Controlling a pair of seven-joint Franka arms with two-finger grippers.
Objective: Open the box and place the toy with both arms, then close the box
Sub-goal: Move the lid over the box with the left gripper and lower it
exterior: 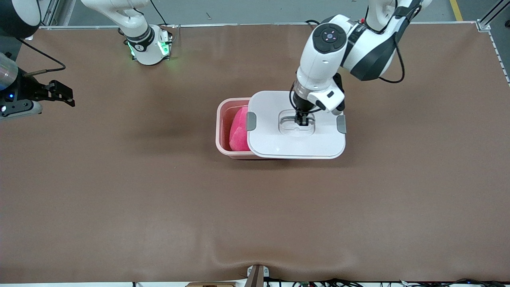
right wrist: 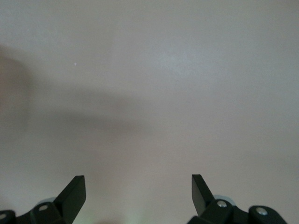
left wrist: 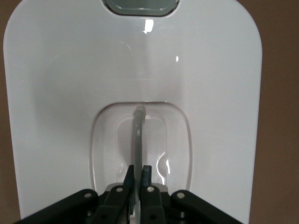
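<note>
The pale pink box (exterior: 222,119) stands mid-table with the hot-pink toy (exterior: 239,130) lying inside it. The white lid (exterior: 279,139) covers most of the box, shifted toward the left arm's end, so the toy's end stays uncovered. My left gripper (exterior: 301,119) is over the lid's middle, shut on the clear handle (left wrist: 138,135) in its recess; the left wrist view shows the fingertips (left wrist: 138,173) pinching the thin handle. My right gripper (exterior: 65,95) waits open at the right arm's end of the table, with only bare table between its fingers (right wrist: 138,186).
Grey clips (exterior: 251,121) (exterior: 341,124) sit on the lid's two short sides. The right arm's base (exterior: 147,46) stands at the table's back edge. The brown table mat (exterior: 119,199) ripples slightly near the front edge, by a small bracket (exterior: 257,275).
</note>
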